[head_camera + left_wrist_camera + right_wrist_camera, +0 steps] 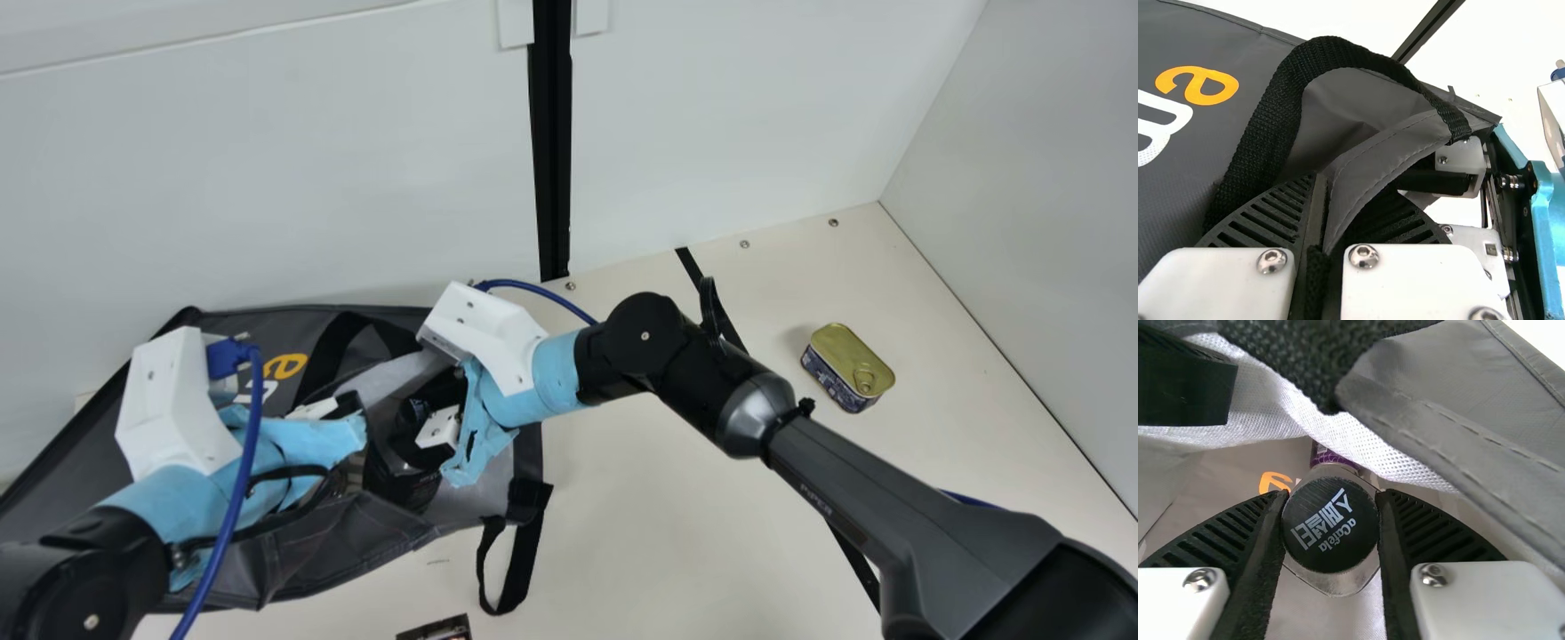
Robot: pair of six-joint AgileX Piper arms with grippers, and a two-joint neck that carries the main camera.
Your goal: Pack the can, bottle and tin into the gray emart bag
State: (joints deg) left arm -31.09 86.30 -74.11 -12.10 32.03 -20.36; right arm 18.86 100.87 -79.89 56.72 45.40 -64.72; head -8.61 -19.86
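Black arms (680,369) — light-blue wraps (556,369), white housings (173,404), blue cables (243,471).

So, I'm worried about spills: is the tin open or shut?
Shut: in the main view, the tin has its gold lid across the whole top, the pull ring lying against it.

1. Pretty sure this is a robotics lab, or at least a robot test booth. Two black jointed robot arms are the big giveaway, my left one (84,573) and my right one (916,507).
2. Both have crinkly light-blue wrap (556,373) near the ends, plus chunky white angular housings (484,333) and a loose blue cable (240,498). Very lab-rig.
3. Plain white flat panels (311,178) wall in a cream tabletop (676,524), with small round metal screws (745,244) along its edge.
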